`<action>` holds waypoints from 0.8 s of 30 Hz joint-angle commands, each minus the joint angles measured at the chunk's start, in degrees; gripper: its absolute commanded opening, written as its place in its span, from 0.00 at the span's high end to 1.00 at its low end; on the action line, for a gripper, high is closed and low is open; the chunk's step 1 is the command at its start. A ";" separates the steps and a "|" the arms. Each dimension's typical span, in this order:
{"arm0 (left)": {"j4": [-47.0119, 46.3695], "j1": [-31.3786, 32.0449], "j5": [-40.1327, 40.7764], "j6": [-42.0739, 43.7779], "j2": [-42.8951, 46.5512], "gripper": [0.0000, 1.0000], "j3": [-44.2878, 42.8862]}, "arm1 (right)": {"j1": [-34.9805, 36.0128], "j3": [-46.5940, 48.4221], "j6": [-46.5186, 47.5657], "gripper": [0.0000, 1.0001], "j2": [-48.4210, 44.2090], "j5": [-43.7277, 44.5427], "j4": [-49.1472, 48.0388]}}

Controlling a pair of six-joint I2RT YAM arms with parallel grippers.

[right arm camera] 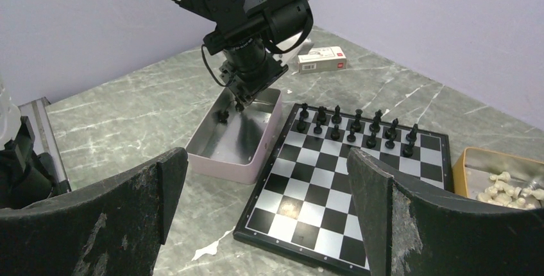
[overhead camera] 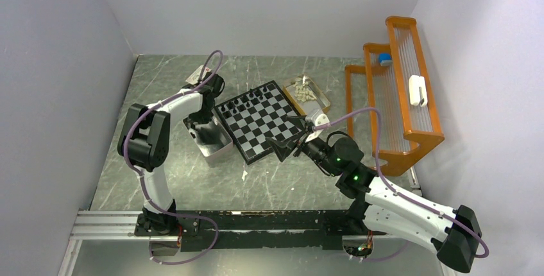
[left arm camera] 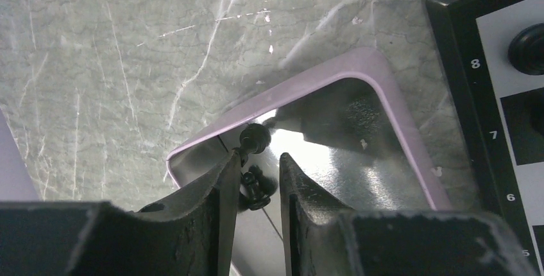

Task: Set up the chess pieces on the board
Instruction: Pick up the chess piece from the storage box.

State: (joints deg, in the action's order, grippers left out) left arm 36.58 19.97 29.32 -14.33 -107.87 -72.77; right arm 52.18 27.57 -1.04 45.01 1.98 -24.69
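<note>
Polished metal forms the tin (right arm camera: 224, 163): a rounded rectangle with a pale pink outer wall and a mirror-bright floor, lying just beside the board's left edge. The board (right arm camera: 340, 205) is flat and square, in black and pale checks, with a thin dark rim carrying printed numerals. Black pieces (right arm camera: 356, 128) stand in two rows along its far edge. A couple of stray pieces (right arm camera: 223, 117), also black, lie inside the tin. Cream pieces (right arm camera: 507, 186) lie heaped in a tan tray (right arm camera: 463, 160) off the board's far right corner.

The surface (overhead camera: 192, 186) is grey-green with pale marble veining. Pale lilac walls enclose it on three sides. An orange rack (overhead camera: 398, 96) stands at the right and a white box (right arm camera: 322, 59) at the back.

The left pincer (left arm camera: 258, 160) hangs over the tin's corner with its fingers nearly together, just above the small black pieces. The right pincer (right arm camera: 266, 160) is spread wide, hovering by the board's near right corner.
</note>
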 commanded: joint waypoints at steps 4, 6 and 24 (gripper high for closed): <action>-2.58 -0.02 -2.11 -0.50 3.50 0.66 0.01 | 0.02 -0.41 0.25 0.00 0.04 0.33 -2.29; -2.80 -0.06 -1.48 -0.75 4.35 0.66 0.26 | 0.02 -0.32 0.24 0.00 0.07 0.22 -1.93; -4.07 -5.92 -7.72 -3.19 5.52 0.70 2.88 | 0.01 -0.42 0.30 0.00 -0.91 0.31 -1.78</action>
State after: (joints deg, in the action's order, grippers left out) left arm 34.50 15.25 24.99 -16.53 -103.22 -70.50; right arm 52.18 27.51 -1.04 45.08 1.96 -25.36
